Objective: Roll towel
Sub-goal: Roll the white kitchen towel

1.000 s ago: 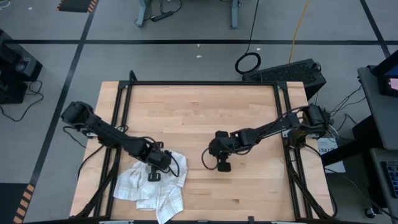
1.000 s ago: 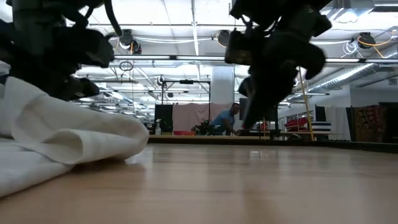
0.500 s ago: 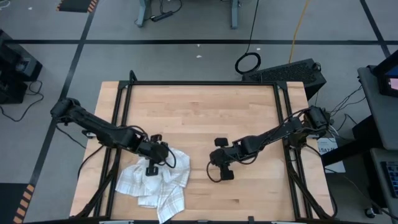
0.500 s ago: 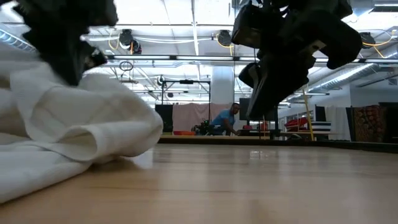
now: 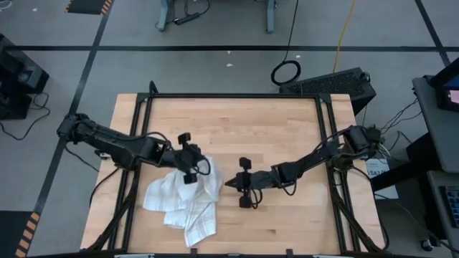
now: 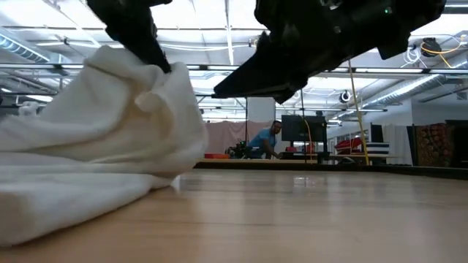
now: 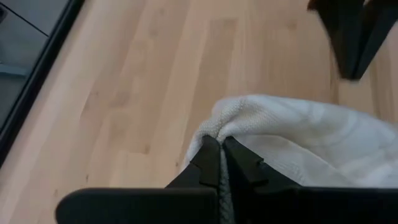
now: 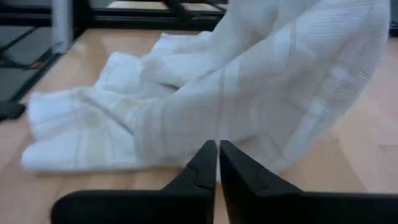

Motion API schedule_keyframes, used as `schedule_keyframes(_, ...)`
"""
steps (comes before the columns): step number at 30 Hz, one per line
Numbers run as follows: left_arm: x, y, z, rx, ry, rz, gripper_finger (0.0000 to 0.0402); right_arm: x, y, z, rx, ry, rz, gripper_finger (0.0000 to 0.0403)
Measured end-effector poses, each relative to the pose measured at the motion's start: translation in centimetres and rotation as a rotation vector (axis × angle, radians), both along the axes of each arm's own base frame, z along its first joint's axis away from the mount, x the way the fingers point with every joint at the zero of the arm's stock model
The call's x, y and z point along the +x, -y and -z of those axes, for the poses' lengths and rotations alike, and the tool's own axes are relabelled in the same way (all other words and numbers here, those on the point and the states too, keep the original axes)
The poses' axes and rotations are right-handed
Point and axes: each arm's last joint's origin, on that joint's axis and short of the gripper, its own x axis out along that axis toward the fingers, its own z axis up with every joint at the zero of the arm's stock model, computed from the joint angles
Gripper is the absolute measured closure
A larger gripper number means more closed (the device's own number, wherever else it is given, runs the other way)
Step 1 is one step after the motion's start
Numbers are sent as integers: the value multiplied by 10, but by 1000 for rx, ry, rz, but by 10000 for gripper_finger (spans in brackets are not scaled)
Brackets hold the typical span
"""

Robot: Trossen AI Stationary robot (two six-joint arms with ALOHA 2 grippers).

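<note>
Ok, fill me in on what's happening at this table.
The left gripper is shut on a fold of the towel, a white plaid cloth, lifting part of it into a peak while the rest lies crumpled on the wooden table. The right gripper is shut and empty, pointing at the towel from just beside it. Nothing is rolled yet.

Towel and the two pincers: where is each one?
Towel (image 5: 188, 204): high view, middle of the crumpled cloth.
Left pincer (image 7: 219, 144): left wrist view, shut tips pinching the towel's edge.
Right pincer (image 8: 217, 148): right wrist view, shut tips just short of the towel.
</note>
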Motion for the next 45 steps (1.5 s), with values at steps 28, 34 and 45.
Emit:
schedule_keyframes(28, 21, -5, -23, 49, 277, 64, 393, 10, 20, -19, -209, 181, 215, 300)
schedule_keyframes(34, 21, -7, -22, 52, 270, 57, 393, 7, 21, -30, -234, 191, 205, 389)
schedule_keyframes(45, 19, -11, -17, 57, 214, 46, 393, -5, 12, -25, -57, 28, 99, 378)
